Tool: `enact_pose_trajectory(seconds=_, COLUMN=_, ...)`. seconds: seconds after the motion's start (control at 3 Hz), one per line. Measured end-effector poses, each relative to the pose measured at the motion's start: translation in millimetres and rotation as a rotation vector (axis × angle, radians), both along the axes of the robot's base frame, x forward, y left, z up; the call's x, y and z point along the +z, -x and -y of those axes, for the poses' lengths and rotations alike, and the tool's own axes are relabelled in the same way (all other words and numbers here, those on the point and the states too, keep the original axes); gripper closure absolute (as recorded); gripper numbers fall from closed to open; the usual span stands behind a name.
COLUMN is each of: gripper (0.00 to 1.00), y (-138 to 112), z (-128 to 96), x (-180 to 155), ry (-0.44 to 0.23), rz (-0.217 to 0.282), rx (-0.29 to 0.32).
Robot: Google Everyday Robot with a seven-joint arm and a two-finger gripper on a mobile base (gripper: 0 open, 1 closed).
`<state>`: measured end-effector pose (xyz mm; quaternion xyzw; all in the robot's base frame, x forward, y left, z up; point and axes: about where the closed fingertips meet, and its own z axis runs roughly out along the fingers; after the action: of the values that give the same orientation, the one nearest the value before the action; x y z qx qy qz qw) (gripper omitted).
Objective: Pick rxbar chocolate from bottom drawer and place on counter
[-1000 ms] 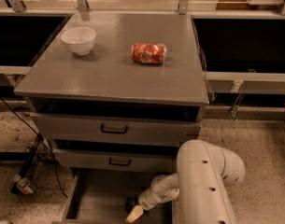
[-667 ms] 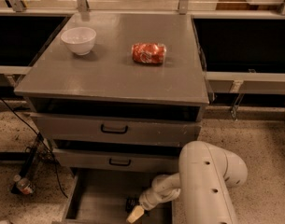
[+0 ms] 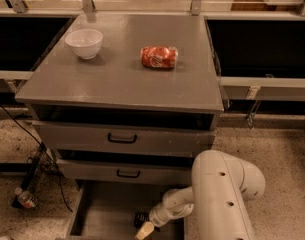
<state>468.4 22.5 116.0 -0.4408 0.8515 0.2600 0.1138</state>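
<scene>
The gripper [image 3: 144, 230] sits low in the open drawer [image 3: 104, 211], just beside what may be the rxbar [image 3: 140, 217], lettering unreadable; whether the jaws grip cannot be told.

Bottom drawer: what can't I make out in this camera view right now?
Camera view:
- bottom drawer: front cut off by the picture's lower edge.
- gripper, low inside the drawer: partly cut off by that edge.
- rxbar chocolate: dark patch mostly hidden by the arm; lettering unreadable.
</scene>
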Motion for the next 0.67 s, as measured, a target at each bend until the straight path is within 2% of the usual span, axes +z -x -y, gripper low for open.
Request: enact_pose_trajectory(seconds=0.67, gripper=0.41, y=0.0, z=0.0, x=0.0, ry=0.000, rz=0.000, rx=0.000)
